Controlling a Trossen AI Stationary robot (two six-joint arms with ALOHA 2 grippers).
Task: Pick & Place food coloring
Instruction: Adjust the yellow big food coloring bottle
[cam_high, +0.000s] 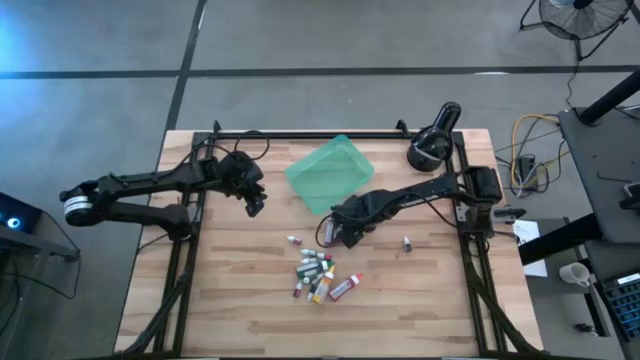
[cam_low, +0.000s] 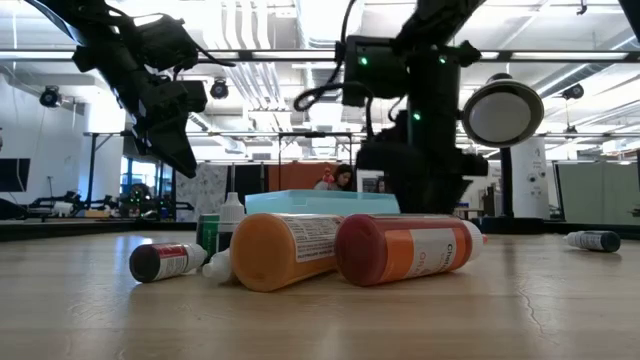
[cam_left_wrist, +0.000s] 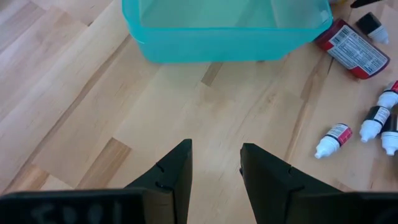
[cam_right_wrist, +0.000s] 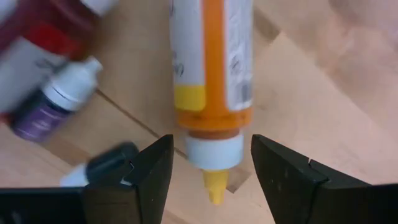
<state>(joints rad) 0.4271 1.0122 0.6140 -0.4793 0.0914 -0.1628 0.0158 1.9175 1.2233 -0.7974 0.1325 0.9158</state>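
Teal plastic forms the tray (cam_high: 330, 173) seen from above at the table's (cam_high: 230, 300) far middle; the bottles (cam_high: 318, 276) are heaped nearer, below the right gripper (cam_high: 338, 236). At table height, an orange bottle (cam_low: 290, 250) lies against a red one (cam_low: 405, 247). The left gripper (cam_left_wrist: 216, 167) is shown apart, empty, facing the tray. The right gripper's fingers (cam_right_wrist: 158, 168) are spread around the orange bottle's cap, not clamped.

**Table layout**

The tray (cam_high: 331, 174) sits at the table's (cam_high: 230, 310) rear centre. The lamp-like device (cam_high: 433, 146) is to its right, at the back corner. The food coloring bottles (cam_high: 318, 275) lie clustered in front of the tray, mid-table. One stray bottle (cam_high: 408, 243) lies apart to the cluster's right. Left gripper (cam_high: 255, 205) hovers left of the tray; right gripper (cam_high: 333, 232) sits between tray and cluster.
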